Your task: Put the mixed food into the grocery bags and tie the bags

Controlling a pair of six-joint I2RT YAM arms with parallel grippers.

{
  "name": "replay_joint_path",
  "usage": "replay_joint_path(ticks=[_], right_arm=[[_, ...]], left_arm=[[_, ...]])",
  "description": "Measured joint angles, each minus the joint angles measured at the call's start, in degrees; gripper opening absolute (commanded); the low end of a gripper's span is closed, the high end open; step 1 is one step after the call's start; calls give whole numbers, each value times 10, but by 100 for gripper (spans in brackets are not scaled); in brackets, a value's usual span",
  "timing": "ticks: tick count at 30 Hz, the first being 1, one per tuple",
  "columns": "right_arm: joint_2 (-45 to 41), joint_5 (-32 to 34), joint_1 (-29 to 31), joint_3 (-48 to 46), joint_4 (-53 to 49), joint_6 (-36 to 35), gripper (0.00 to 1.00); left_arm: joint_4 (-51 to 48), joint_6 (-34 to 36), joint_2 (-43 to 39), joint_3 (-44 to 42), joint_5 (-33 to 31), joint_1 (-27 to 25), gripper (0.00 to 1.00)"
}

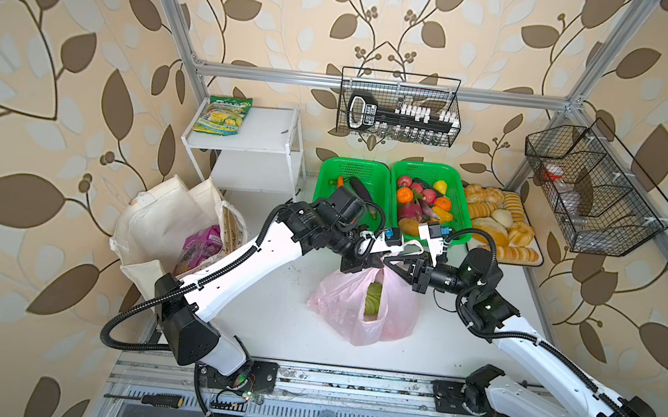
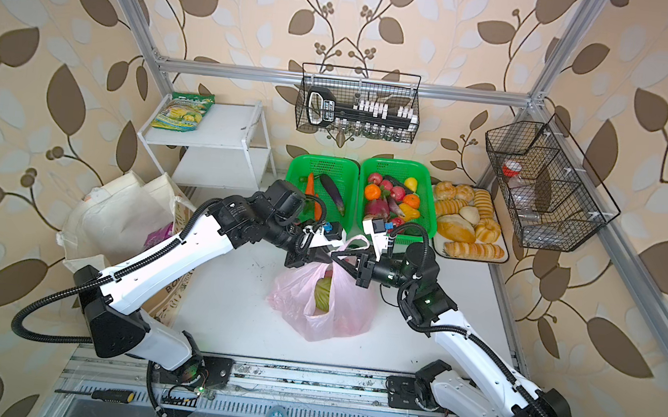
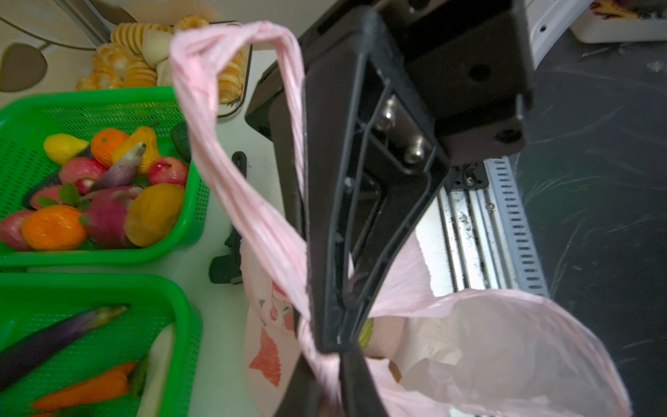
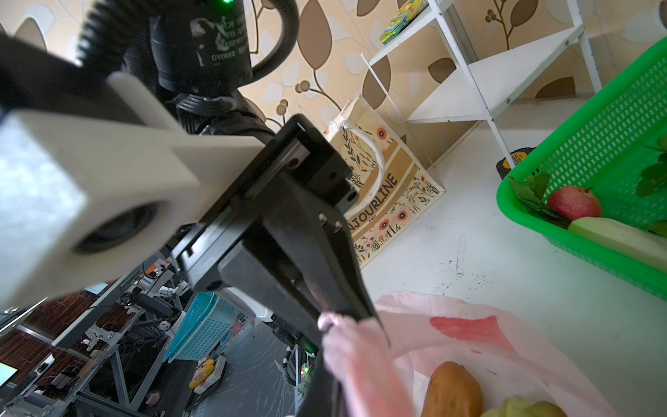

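Both the left claw [image 3: 327,388] and right claw [image 1: 392,262] pinch the twisted handles of the pink plastic bag [image 1: 355,320], which sits on the desk [image 1: 263,315] holding a cabbage [image 1: 373,301], just in front of two green baskets [image 1: 353,162]; the canvas tote [image 1: 155,221] stands far left.

Robot lab mock-up: aluminium frame [image 1: 274,73], leaf wallpaper panels [image 1: 61,116], cluttered workbenches [image 4: 144,303] beyond
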Motion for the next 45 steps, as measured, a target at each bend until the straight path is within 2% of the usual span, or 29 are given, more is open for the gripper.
replay_joint_path(ticks=[3,5,7,9,14,21,23,26,28,31,37,41,43,45], right_arm=[[-3,1,0,0,-2,1,18],[-9,5,-2,2,-17,-7,35],[-21,16,-7,7,-46,-11,48],[-39,36,-20,15,-83,-19,56],[-104,109,-36,38,-178,-56,61],[-193,144,-18,32,-188,-115,59],[-207,158,19,31,-183,-166,62],[-213,208,96,31,-184,-286,64],[-211,263,151,30,-186,-389,67],[-198,332,202,24,-177,-547,69],[-144,404,210,22,-153,-765,73],[-118,427,209,22,-151,-853,73],[-112,437,206,21,-150,-888,78],[-113,441,204,18,-146,-919,79]], left_arm=[[-2,-8,0,2,1,-1,0],[-2,-17,0,2,1,-1,0],[-3,-35,0,3,1,-1,0],[-5,-58,0,7,0,-1,0],[-8,-155,0,15,2,2,0],[-14,-294,0,15,44,26,0],[-17,-323,3,16,58,30,0],[-28,-348,11,21,75,33,0],[-31,-358,14,23,85,33,0],[-33,-367,14,23,96,33,0],[-40,-369,14,23,117,33,0],[-53,-367,16,27,123,37,0],[-61,-364,19,33,124,37,0],[-68,-358,26,41,128,37,0]])
